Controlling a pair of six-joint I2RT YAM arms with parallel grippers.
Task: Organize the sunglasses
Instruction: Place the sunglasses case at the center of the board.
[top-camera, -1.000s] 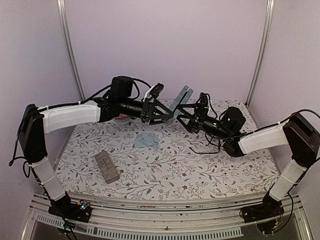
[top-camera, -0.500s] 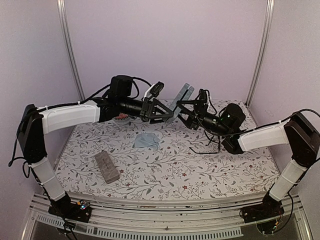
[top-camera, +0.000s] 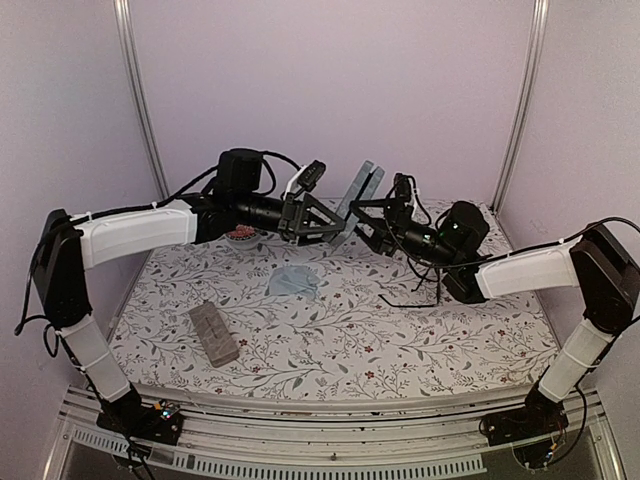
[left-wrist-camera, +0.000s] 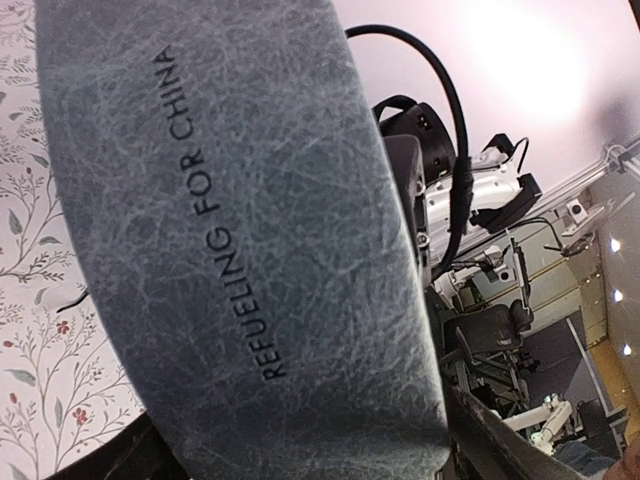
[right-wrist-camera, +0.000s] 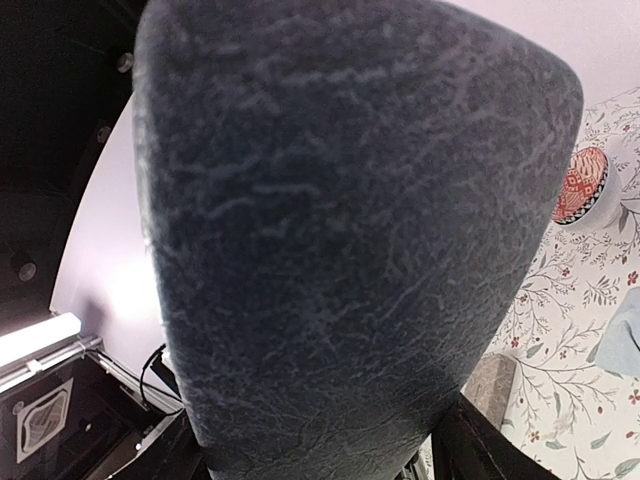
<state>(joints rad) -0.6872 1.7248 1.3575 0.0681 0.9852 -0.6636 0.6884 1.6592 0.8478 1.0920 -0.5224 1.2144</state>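
A blue-grey case hangs tilted in the air above the back of the table, between both grippers. My left gripper has its fingers around the case's lower left end; the case, printed with dark lettering, fills that wrist view, and I cannot make out whether the fingers press on it. My right gripper is shut on the case from the right, and the case sits between its fingers. A thin black pair of sunglasses lies on the table under the right arm.
A tan-grey case lies at the front left of the flowered table. A light blue cloth lies near the middle. A small red-patterned bowl sits at the back left, behind the left arm.
The blue-grey case has risen slightly and tilted more upright. My right gripper has moved in and closed around it. My left gripper's jaws have widened a little.
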